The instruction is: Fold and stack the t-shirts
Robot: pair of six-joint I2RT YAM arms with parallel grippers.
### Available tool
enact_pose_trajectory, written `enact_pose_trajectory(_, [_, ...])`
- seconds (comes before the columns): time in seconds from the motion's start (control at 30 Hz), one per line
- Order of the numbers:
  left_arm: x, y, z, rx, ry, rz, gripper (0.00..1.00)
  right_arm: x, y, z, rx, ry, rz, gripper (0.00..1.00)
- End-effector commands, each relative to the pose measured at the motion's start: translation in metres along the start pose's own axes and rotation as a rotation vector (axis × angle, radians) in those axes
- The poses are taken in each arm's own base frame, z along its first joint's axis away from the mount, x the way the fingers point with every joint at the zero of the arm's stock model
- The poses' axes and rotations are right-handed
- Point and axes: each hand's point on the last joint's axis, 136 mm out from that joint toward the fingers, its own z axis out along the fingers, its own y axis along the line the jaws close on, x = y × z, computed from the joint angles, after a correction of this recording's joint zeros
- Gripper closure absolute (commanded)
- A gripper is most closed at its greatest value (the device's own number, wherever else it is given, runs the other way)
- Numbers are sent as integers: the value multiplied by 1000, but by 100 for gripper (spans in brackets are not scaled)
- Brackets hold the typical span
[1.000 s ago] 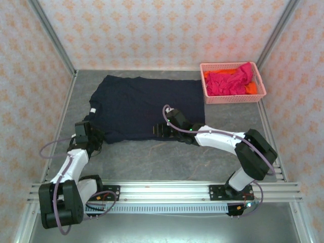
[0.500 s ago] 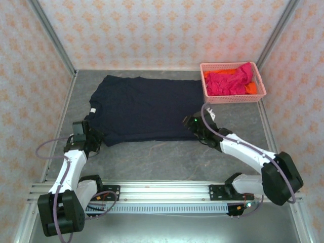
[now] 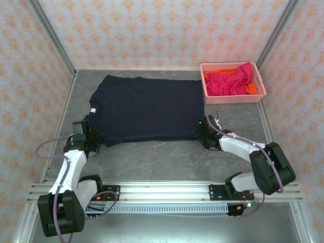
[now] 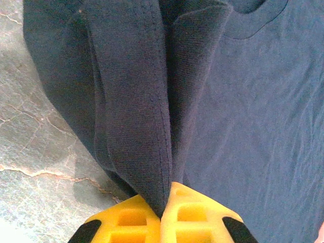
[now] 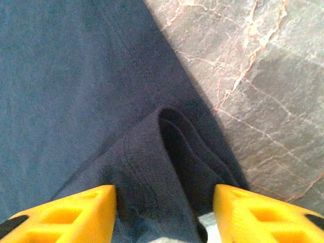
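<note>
My left claw (image 4: 161,205) is clamped tight on the navy t-shirt (image 3: 147,109) at its 8 o'clock corner. My right claw (image 5: 164,212) stands apart, straddling a bunched hem at 4 o'clock without gripping it. The shirt lies flat, unfolded, in the middle of the table (image 3: 162,157). The magenta t-shirt (image 3: 230,81) and orange t-shirt (image 3: 251,89) sit crumpled in the pink basket (image 3: 233,97) at 1 o'clock. I judge the task barely begun.

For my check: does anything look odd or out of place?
Nothing serious: the navy t-shirt lies flat, bunched only where the left gripper pinches it and inside the open right gripper.
</note>
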Motion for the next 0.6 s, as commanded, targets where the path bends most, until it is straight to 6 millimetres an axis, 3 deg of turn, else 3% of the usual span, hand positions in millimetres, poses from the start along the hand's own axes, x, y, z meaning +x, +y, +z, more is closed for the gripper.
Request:
enact_pose_trajectory(0.0, [0,-3,-4,3,1,24,100,-5,17,-2,-50,-2,11,54])
enact_pose_trajectory(0.17, [0,-3,-4,1,-1,22,100,-3,16,-4,-54,6,16,73])
enact_pose_trajectory(0.2, [-1,-4,-4,2,0,23,100,-2,16,-5,-54,8,18,73])
enact_pose_trajectory(0.3, [0,-5,-4,3,4,23,100,-1,15,-9,-63,10,28,52])
enact_pose_trajectory(0.57, [0,-5,-3,1,7,23,100,-2,14,-17,-70,1,32,62])
